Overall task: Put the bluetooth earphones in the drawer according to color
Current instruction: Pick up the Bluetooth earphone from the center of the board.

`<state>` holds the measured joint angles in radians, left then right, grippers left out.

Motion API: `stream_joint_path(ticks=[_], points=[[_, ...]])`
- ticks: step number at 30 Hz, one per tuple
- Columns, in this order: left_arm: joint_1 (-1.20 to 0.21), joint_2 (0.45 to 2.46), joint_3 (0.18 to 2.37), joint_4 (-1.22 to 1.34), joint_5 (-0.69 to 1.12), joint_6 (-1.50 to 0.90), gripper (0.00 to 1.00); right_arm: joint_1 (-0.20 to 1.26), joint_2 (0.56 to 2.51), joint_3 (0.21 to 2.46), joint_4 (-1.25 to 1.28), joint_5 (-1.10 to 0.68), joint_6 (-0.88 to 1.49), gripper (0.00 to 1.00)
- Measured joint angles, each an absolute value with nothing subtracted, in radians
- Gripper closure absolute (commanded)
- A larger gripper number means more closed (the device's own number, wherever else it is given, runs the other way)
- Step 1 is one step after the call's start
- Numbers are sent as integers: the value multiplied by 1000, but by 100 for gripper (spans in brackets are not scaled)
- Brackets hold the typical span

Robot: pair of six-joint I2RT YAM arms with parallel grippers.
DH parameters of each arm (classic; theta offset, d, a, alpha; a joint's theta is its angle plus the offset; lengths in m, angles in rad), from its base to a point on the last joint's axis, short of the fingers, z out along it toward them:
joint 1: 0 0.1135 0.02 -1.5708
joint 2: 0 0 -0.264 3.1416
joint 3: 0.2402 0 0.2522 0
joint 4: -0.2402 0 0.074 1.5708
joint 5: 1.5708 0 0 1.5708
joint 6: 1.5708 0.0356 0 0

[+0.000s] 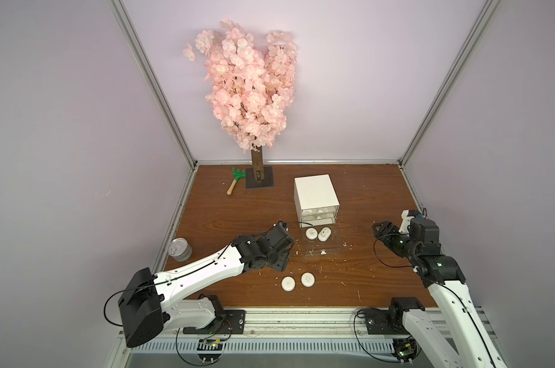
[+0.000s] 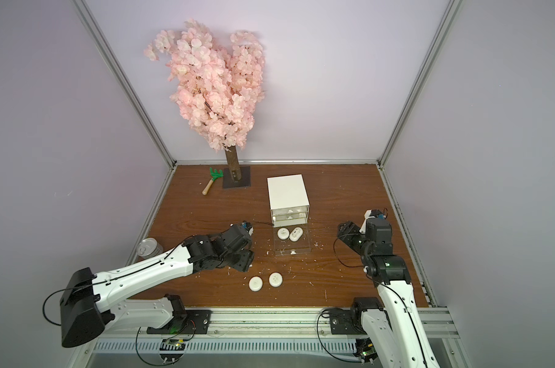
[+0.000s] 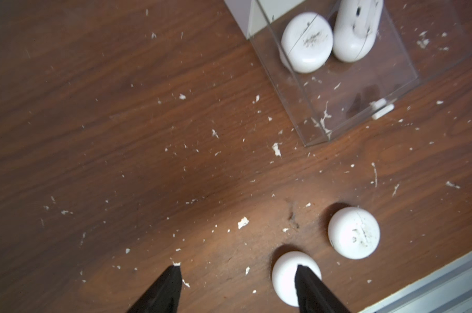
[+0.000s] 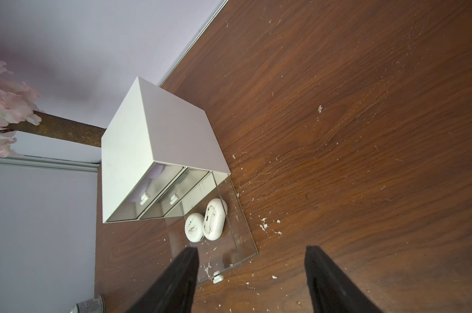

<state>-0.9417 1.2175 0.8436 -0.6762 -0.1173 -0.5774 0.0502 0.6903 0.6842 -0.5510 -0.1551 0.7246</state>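
Leftward, a tin can (image 1: 180, 250), print unreadable, stands well left of the left pincer (image 3: 237, 268), spread empty beside two loose white earphone cases (image 3: 354, 233), while ahead the pulled-out clear bottom drawer (image 1: 323, 247) holds two stowed white cases (image 1: 310, 233), facing the right pincer (image 4: 252, 248), likewise spread empty.

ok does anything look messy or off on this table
Yes: white flecks litter the wooden table, thickest around the pulled-out bottom drawer, with some inside it. The white earphone cases also carry dark scuff marks.
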Motion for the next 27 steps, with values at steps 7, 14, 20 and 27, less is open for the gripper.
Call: stream_joint_path(ticks=[7,14,20,27], points=[[-985,1209,786,-645,-58,-626,29,50,694,684,-551,-164,725,31],[-1046,1225,722,-555,3,-684,29,50,695,684,-551,-163,725,31],[-1054,1242,697,-533,24,-707,29,50,696,684,-550,-163,725,31],[-1079,1280,693,-500,43,-722,29,50,696,684,-551,-163,728,31]])
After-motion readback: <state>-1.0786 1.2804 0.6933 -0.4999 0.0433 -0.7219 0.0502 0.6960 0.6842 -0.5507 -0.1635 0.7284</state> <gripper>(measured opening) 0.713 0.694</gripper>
